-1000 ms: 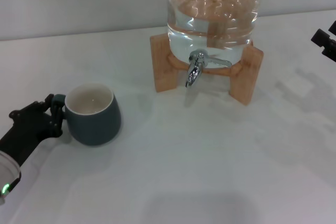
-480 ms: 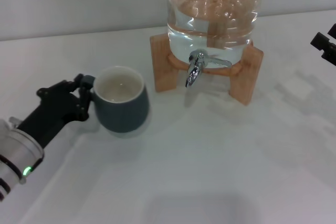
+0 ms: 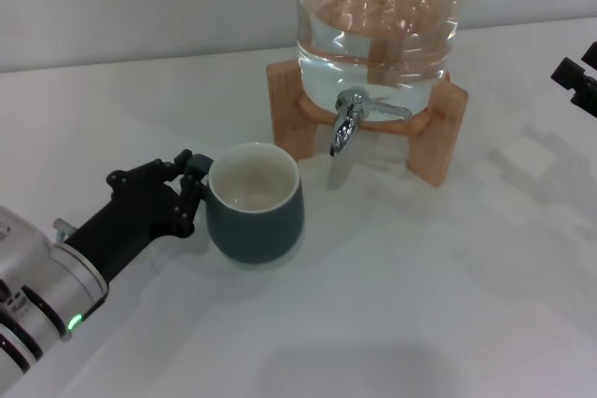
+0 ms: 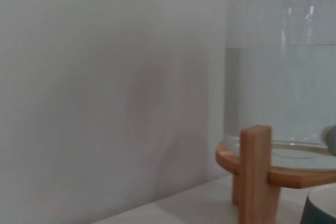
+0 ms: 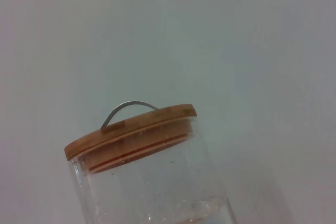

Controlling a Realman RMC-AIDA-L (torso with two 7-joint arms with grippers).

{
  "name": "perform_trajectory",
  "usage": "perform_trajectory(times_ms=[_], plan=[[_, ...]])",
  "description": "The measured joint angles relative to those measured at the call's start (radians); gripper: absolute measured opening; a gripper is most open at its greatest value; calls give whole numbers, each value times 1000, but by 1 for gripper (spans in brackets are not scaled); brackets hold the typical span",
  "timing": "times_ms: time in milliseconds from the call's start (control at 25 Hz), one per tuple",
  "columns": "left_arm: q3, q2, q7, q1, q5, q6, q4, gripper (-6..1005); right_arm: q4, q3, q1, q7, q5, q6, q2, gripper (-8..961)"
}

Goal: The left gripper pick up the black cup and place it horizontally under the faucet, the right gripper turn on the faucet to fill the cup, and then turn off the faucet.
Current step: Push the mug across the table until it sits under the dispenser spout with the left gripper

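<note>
In the head view the cup [image 3: 255, 202] stands upright, dark teal outside and cream inside, left of and a little in front of the faucet [image 3: 347, 128]. My left gripper [image 3: 185, 185] is shut on the cup's handle at its left side. The chrome faucet points down from the clear glass jar [image 3: 378, 20], which holds water and rests on a wooden stand [image 3: 438, 132]. My right gripper [image 3: 578, 76] shows only as a black tip at the right edge, well away from the faucet. The cup's rim shows in a corner of the left wrist view [image 4: 320, 208].
The white table [image 3: 401, 295] runs to a pale wall behind the jar. The left wrist view shows the stand's leg [image 4: 256, 174] and the jar [image 4: 283, 93]. The right wrist view shows the jar's wooden lid [image 5: 131, 129] with its metal handle.
My left gripper has carried the cup to the right and toward the faucet, from the table's left side to just left of the stand. The right gripper has stayed put.
</note>
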Motion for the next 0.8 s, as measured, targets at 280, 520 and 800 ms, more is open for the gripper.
perform_trajectory(times_ms=[280, 520, 800], plan=[[27, 3, 1, 12, 3, -59, -3, 142, 0, 0, 2, 0, 0, -1, 0, 842], [26, 3, 6, 14, 4, -67, -3, 141, 0, 0, 3, 0, 0, -1, 0, 841], [16, 2, 7, -9, -5, -1, 7, 141, 0, 0, 6, 0, 0, -5, 2, 841]])
